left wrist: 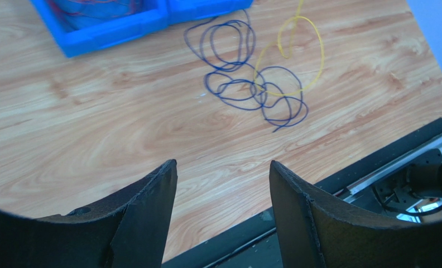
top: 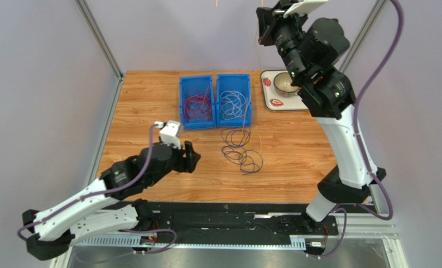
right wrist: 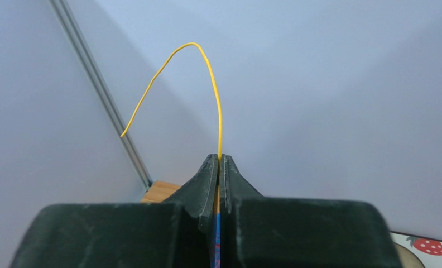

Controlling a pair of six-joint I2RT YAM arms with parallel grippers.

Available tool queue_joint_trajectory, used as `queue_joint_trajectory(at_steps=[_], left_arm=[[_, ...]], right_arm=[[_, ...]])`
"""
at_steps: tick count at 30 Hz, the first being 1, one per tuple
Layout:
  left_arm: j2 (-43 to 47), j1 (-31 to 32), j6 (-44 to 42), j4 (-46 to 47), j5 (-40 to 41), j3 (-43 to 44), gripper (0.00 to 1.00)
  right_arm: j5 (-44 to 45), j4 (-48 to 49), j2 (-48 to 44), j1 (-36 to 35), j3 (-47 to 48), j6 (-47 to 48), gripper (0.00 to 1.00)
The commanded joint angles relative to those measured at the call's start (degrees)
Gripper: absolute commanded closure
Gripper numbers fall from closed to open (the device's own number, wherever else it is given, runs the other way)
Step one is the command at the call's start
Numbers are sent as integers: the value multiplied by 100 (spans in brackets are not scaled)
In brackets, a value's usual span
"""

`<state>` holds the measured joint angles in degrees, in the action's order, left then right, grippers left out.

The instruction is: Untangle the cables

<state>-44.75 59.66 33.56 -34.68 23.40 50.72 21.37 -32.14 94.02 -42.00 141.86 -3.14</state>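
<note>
right gripper [right wrist: 218, 159] up high above the far side, just right of the middle, jaws fully closed, pinching yellow cable [right wrist: 192, 43], which arcs up out of the tips. left gripper [left wrist: 223, 163] wide open, nothing in it, well above the tabletop [top: 145, 111]. dark purple cable [left wrist: 250, 84] loose on tabletop just in front of the bins, yellow crossing it. red cable [top: 197, 106] in left bin [top: 182, 106], white cable [top: 232, 105] in right bin [top: 249, 100]

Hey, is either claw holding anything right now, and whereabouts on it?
The right claw is shut on the yellow cable near one end, a short tail arching free. The left claw is open, holding nothing.
</note>
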Motion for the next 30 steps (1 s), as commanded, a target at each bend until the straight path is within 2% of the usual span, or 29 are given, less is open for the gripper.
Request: queue_joint_trajectory(at_steps=[1, 3, 6, 7, 10, 26, 30], left_arm=[[729, 28, -25, -1866, 603, 210, 30], [993, 20, 114, -2095, 745, 263, 30], [1450, 20, -103, -2192, 508, 429, 30], [1504, 28, -130, -2280, 691, 456, 30], [1662, 20, -130, -2491, 1017, 570, 28], [1505, 20, -333, -2263, 983, 456, 28], [1522, 20, -341, -2263, 982, 456, 28]], right_arm=[[-193, 954, 248, 463, -96, 200, 100], [-526, 1052, 388, 709, -202, -167, 100], [-939, 1113, 696, 1245, -212, -625, 100], [-1054, 1148, 853, 1290, -212, -627, 100], [-1205, 1289, 1109, 1308, -203, -557, 100], [-1539, 1738, 2691, 1466, -229, -547, 100], [-1565, 1843, 2833, 1510, -719, -662, 100]])
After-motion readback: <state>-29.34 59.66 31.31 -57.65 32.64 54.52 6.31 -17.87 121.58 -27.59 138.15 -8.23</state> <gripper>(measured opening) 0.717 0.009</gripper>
